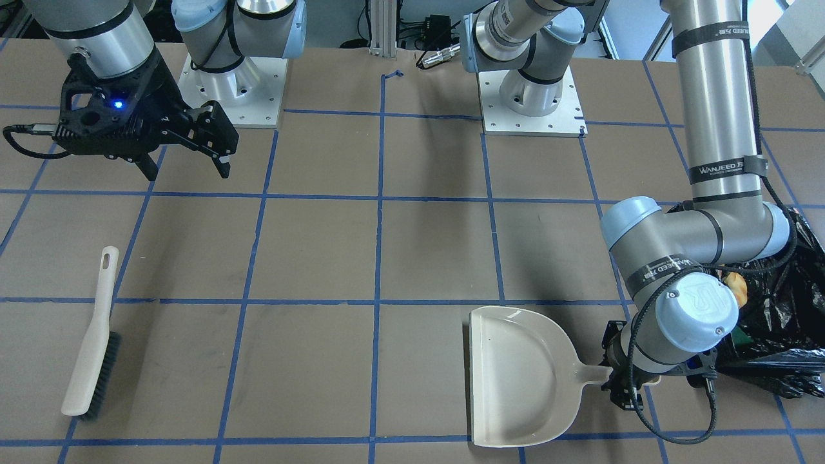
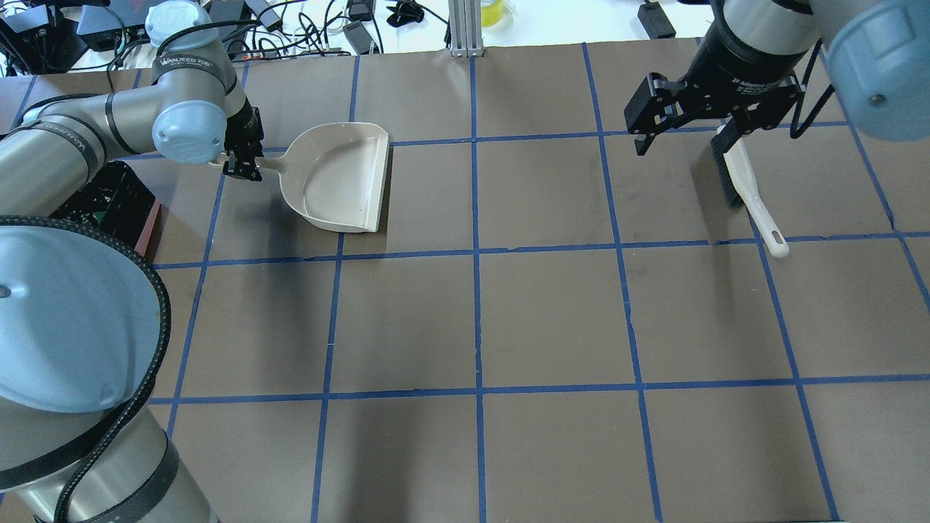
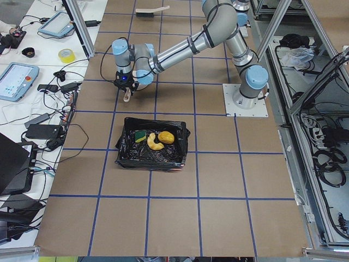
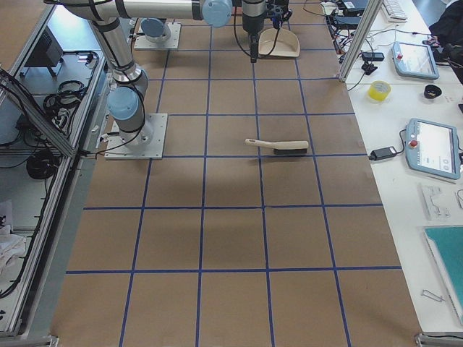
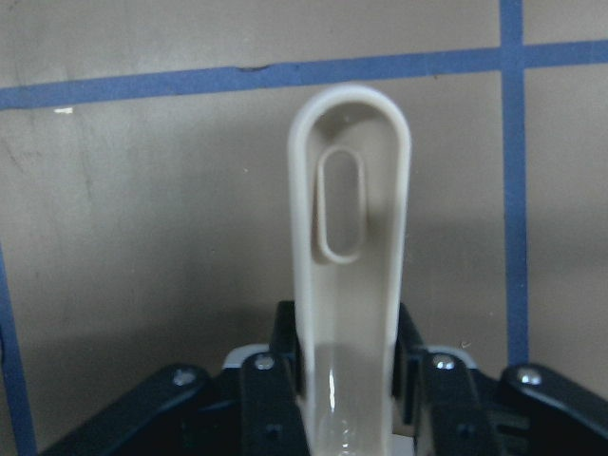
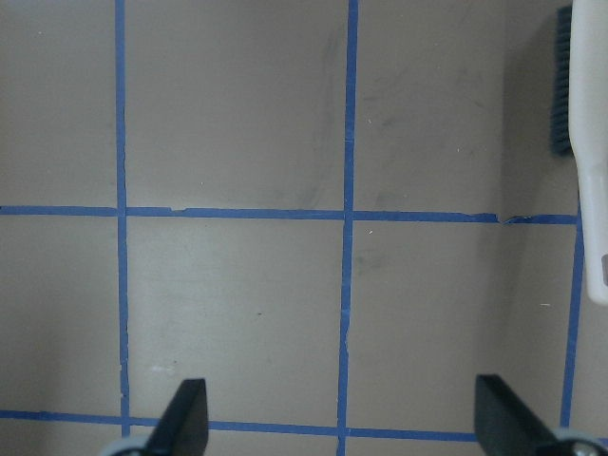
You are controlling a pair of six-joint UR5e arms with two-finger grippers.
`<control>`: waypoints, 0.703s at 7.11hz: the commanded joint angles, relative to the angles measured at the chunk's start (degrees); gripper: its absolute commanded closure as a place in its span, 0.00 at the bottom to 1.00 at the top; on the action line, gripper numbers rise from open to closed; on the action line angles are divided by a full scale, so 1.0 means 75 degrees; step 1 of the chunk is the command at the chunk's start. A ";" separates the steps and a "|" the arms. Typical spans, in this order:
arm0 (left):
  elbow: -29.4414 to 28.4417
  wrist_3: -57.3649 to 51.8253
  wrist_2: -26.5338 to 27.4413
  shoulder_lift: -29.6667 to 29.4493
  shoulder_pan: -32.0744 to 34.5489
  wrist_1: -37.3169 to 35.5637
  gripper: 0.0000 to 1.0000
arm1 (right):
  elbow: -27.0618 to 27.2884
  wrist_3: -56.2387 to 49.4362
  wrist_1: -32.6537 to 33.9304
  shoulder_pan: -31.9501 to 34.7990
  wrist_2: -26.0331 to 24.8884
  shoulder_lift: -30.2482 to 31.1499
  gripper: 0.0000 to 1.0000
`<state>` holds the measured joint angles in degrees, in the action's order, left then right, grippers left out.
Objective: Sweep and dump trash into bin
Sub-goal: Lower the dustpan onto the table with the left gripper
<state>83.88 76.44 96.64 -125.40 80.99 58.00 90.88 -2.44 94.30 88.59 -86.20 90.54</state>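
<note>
The trash lies in the bin [image 3: 152, 144], a container lined with a black bag: a yellow-and-green sponge block [image 3: 141, 135], a curved tan bread-like piece [image 3: 154, 143] and a golden-brown lump [image 3: 166, 137]. The bin also shows at the front-facing view's right edge [image 1: 789, 316], partly hidden by my left arm. My left gripper [image 1: 622, 383] [image 5: 347, 351] is shut on the handle [image 5: 351, 237] of the empty beige dustpan [image 2: 338, 178], which is held just above the table beside the bin. My right gripper [image 2: 683, 138] [image 6: 347, 423] is open and empty above the table.
The beige brush [image 1: 90, 348] [image 2: 745, 185] lies flat on the table beside my right gripper; its end shows in the right wrist view [image 6: 584, 142]. Blue tape lines grid the brown table. Both arm bases [image 1: 232, 84] stand at the robot's edge.
</note>
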 commanded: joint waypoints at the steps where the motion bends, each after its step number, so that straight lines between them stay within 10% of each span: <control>1: 0.0007 -0.0114 0.0017 0.0033 -0.0005 0.0000 0.87 | 0.0000 -0.0002 -0.0011 0.0000 -0.0002 -0.0002 0.00; 5: -0.0051 -0.0361 0.0052 0.0068 -0.0005 -0.0011 0.64 | 0.0012 -0.0002 -0.0011 0.0000 -0.0002 -0.0002 0.00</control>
<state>83.67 73.45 96.95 -124.99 80.95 57.97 90.92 -2.45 94.22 88.59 -86.22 90.53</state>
